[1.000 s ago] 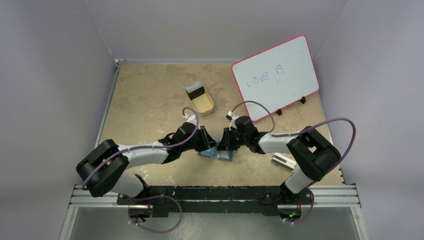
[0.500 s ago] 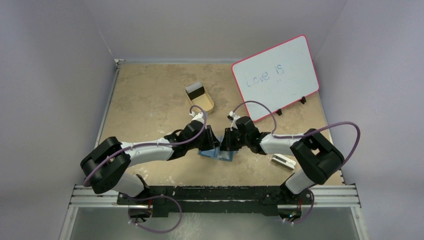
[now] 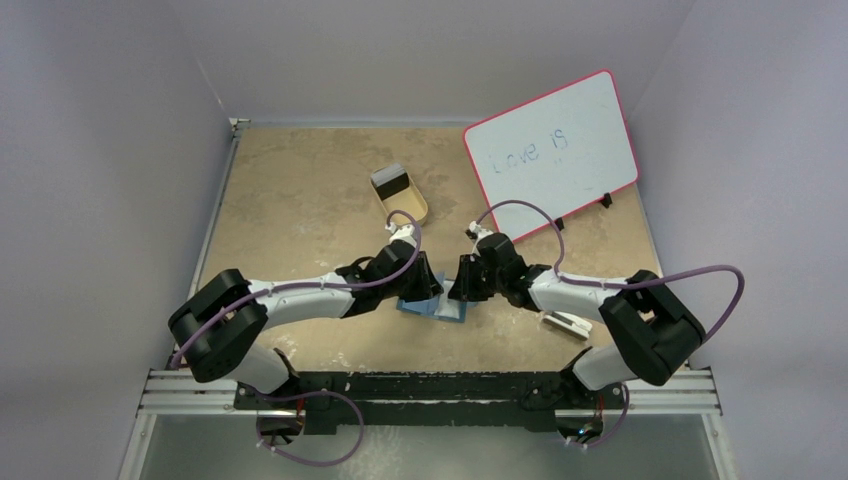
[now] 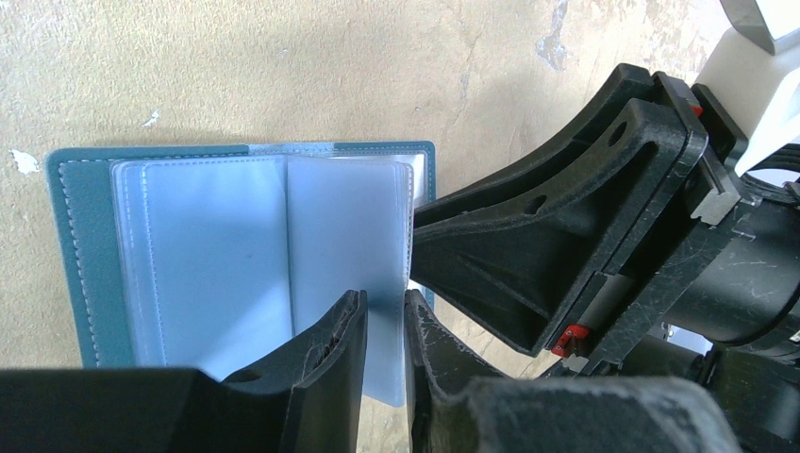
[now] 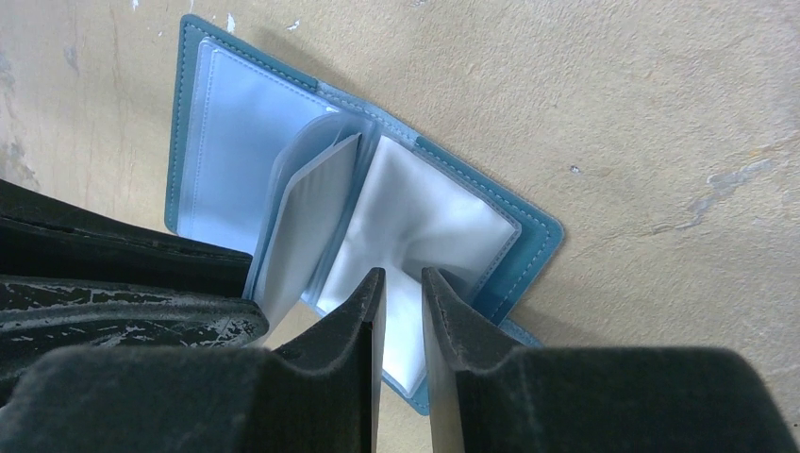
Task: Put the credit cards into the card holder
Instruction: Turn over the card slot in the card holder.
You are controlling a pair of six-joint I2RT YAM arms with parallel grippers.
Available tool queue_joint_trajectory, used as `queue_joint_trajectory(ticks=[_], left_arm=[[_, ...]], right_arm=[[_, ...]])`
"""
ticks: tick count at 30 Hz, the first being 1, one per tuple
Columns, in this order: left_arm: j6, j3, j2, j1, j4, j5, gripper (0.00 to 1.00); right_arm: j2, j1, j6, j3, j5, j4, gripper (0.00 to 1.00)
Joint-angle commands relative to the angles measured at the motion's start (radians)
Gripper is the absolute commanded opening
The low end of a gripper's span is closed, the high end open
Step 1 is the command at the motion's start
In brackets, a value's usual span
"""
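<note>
Arms from both sides meet over the middle of the tan, mottled worktop (image 3: 290,190) in the overhead view. The left hand (image 3: 428,287) and the right hand (image 3: 456,291) are nearly nose to nose above a small teal-blue bifold card holder (image 3: 432,309), which lies open nearer the front edge. Farther back sits a tan oval tray (image 3: 410,208) with dark and pale grey credit cards (image 3: 390,182) standing in it, well apart from the card holder. A pink-framed whiteboard (image 3: 553,155) leans at the back right. A white block with a dark slot (image 3: 566,322) lies by the right arm.

From the left wrist, the card holder (image 4: 80,236) is spread flat, teal cover down, with its clear plastic sleeves (image 4: 217,255) facing up. The left hand (image 4: 385,316) has its fingers (image 4: 330,368) drawn almost together, pinching one sleeve leaf at its near edge. The right hand (image 4: 547,255) reaches in from the right, its tip at the holder's edge.

From the right wrist, the card holder (image 5: 528,255) lies skewed, and a few sleeve leaves (image 5: 302,226) stand up from its spine beside the left hand (image 5: 123,293). The right hand (image 5: 402,283) has its fingers (image 5: 354,359) a narrow gap apart with a puckered clear sleeve (image 5: 425,222) running down between them. I cannot tell whether they actually pinch it.
</note>
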Motion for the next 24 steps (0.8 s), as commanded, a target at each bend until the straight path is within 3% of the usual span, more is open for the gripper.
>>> queue_joint_trajectory(ticks=[1, 9, 15, 24], left_arm=[[0.026, 0.041, 0.008, -0.009, -0.01, -0.034, 0.21], [0.022, 0.047, 0.006, -0.022, -0.011, -0.038, 0.16], [0.02, 0.049, -0.007, -0.027, -0.025, -0.053, 0.21], [0.019, 0.055, -0.014, -0.033, -0.044, -0.074, 0.18]], right_arm=[[-0.006, -0.005, -0.02, -0.003, 0.028, -0.015, 0.23], [-0.013, -0.005, -0.026, -0.004, 0.02, -0.02, 0.23], [-0.013, -0.004, -0.031, -0.003, 0.02, -0.02, 0.23], [-0.015, -0.007, -0.039, 0.003, 0.016, -0.025, 0.23]])
